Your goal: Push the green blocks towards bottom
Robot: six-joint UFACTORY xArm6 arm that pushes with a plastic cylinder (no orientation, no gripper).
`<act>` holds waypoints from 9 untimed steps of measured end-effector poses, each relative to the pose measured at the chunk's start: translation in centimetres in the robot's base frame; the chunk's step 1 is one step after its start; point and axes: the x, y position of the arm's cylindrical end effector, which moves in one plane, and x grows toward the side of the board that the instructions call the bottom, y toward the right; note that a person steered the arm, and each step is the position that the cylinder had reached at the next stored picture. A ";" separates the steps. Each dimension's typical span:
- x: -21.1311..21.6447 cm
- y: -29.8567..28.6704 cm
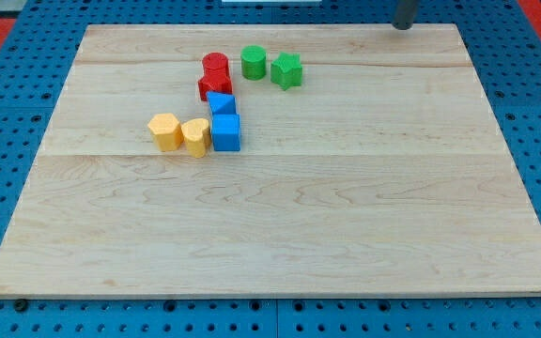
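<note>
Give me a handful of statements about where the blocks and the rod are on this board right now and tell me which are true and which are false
1. The green cylinder and the green star block sit near the view's top of the wooden board. True.
2. My tip touches a green block. False: it is at the view's top edge, well to the right of both, touching nothing.
3. The two yellow blocks lie left of the blue cube. True.
4. The two red blocks lie at the view's bottom. False: they are near the top, just left of the green cylinder.
5. A second blue block sits just above the blue cube. True.
</note>
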 end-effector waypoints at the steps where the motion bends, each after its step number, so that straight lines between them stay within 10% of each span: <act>1: 0.4 -6.0; 5: 5.3 -24.1; 9: 10.4 -4.7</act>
